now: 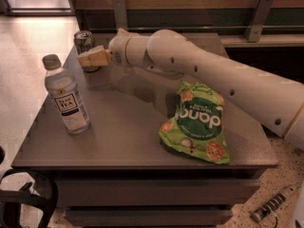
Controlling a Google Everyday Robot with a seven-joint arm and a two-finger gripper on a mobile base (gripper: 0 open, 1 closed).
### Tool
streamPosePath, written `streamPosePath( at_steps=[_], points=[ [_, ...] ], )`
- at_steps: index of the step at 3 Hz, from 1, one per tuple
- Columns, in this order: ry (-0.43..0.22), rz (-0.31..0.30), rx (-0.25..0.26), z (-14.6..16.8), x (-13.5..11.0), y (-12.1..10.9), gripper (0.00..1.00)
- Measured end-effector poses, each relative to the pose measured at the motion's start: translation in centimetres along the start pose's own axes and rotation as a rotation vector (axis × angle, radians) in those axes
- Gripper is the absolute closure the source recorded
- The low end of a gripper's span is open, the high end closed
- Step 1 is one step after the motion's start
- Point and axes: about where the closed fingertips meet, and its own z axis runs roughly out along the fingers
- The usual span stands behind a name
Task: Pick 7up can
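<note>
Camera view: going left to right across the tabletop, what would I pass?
First the clear bottle → 7up can → green snack bag. The robot's hand is at the back left, overlapping the can's lower part, so it gets no separate place in the order.

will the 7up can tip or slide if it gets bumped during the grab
The can stands upright and slim, so a sideways bump would likely tip it, and then it could roll. It sits by the table's far-left corner, so it might drop off. The end effector is at its lower part.
</note>
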Motion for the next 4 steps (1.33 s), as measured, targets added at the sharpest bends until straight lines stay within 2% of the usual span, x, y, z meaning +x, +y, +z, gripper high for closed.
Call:
streamPosePath(
  at_steps=[2,3,4],
  points=[
    [-0.010,0.029,-0.056,3.9,1.0,0.8,0.00],
    [-0.021,0.038,-0.068,5.2,1.3,0.9,0.13],
    [-0.023,0.040,-0.074,5.5,1.3,1.2,0.34]
  ],
)
